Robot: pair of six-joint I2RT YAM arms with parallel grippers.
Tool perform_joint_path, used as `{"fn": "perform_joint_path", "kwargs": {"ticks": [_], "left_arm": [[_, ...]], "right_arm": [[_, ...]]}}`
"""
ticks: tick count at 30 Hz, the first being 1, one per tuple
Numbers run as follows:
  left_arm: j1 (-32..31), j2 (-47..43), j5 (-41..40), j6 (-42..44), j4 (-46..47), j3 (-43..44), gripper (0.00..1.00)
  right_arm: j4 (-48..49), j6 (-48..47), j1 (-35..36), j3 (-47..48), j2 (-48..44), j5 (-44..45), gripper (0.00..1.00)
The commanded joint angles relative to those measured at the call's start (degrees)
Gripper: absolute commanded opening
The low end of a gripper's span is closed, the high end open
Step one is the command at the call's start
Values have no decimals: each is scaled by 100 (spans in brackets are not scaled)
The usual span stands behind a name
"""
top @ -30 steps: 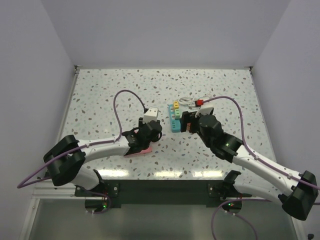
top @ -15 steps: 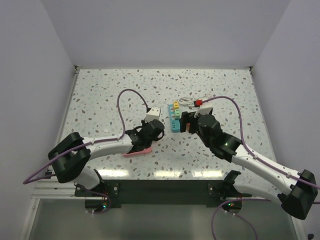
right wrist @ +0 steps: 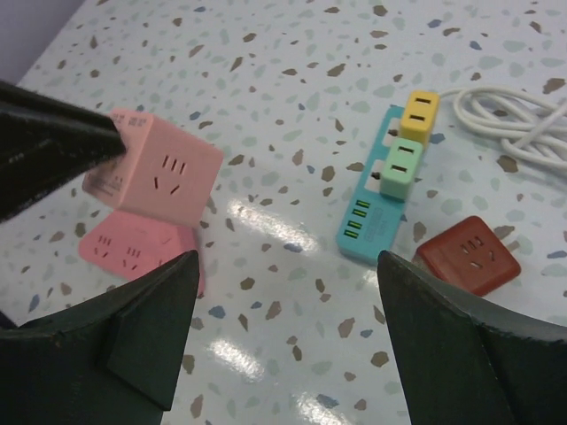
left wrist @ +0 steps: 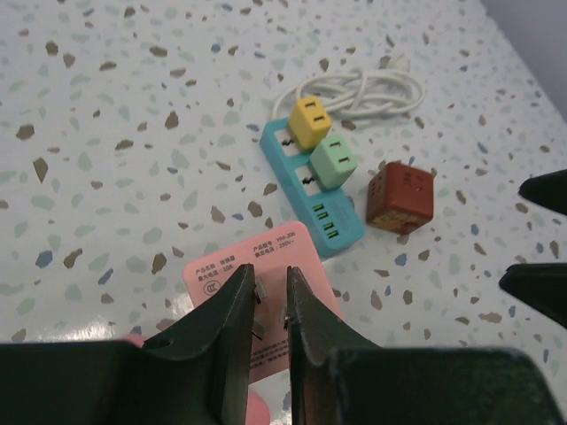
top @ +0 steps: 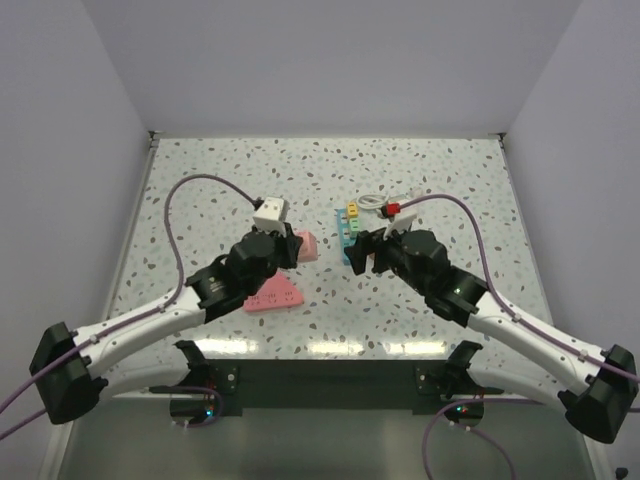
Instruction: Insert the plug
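Left tool (left wrist: 268, 305) gripping pink cube adapter (right wrist: 155, 180) above tabletop (top: 200, 200); right tool (right wrist: 288, 341) hanging open near teal power strip (right wrist: 379, 205).

**Layout on the table**

Power strip (top: 347, 240) is lying mid-table w/ two plug adapters (left wrist: 323, 143) sitting in its far sockets. Coiled cable (left wrist: 363, 88) is resting just behind the strip. Loose cube adapter (right wrist: 467, 254) is lying just right of the strip. Cube socket (right wrist: 158, 180) is hanging above the table, left of the strip, over a flat socket block (top: 274, 295) lying nearer the arm bases.
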Motion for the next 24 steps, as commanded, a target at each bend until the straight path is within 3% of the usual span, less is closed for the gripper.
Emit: {"fn": "perform_joint_path", "kwargs": {"ticks": [1,8,14,24], "left_arm": [[277,-670,676,564,668,-198,0],[444,-2076,2275,1188,1441,-639,0],[444,-2570,3610,1373,2109,-709,0],[444,-3089,4913,1339,3031,-875,0]], "right_arm": [[424,46,-16,199,-260,-1045,85],[1442,529,-7,93,-551,-2556,93],[2628,924,-16,-74,-287,-3523,96],[3429,881,-25,-442,-603,-3963,99]]}}
